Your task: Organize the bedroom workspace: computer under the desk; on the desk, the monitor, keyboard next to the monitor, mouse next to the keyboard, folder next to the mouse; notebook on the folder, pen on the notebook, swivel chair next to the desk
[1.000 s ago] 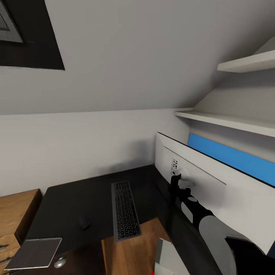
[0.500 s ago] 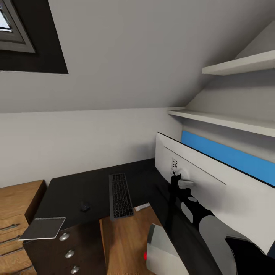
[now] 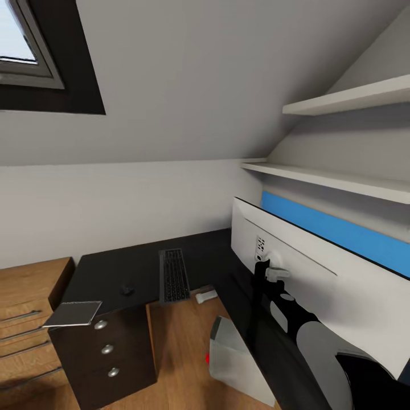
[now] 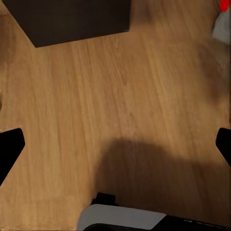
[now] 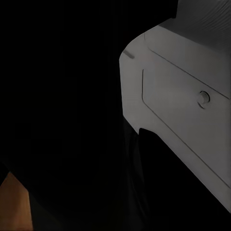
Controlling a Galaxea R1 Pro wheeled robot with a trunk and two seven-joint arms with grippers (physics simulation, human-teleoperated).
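Black glossy desk fills my head view's left, under a sloped white wall; its dark drawer unit is shut. On it the keyboard runs near-to-far, the mouse left of it, the notebook at the near-left corner. The computer stands on the wood floor. The monitor rides close at right. Left wrist: left gripper spread wide over floor. Right wrist: dark; I cannot tell that claw's state.

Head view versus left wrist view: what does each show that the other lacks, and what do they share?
Head view: the keyboard, mouse and notebook on the desk, plus the monitor, seen from its white back. Left wrist view: the open left gripper. Both: the wooden floor, the dark drawer unit and the computer with its red light.
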